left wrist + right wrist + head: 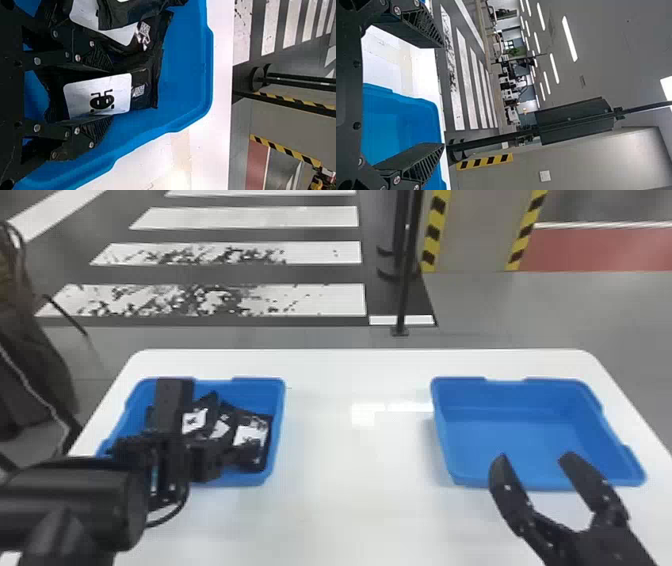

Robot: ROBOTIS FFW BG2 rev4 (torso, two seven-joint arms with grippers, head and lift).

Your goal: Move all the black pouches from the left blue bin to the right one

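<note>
Worn white stripes [325, 300] cross the grey floor beyond the glossy table [350, 490]. Inside the left blue bin [278, 425], the left end effector [113, 93] is closing around a flat, crinkled pouch [99, 97]; slick film could slip, or overlapping pouches [250, 435] snag. Well right of that bin, the right end effector [534, 456] is spread wide.

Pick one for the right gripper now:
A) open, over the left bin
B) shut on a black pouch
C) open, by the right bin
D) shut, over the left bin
C: in the head view the right gripper's fingers stand wide apart in front of the right bin, with no pouch between them.
</note>
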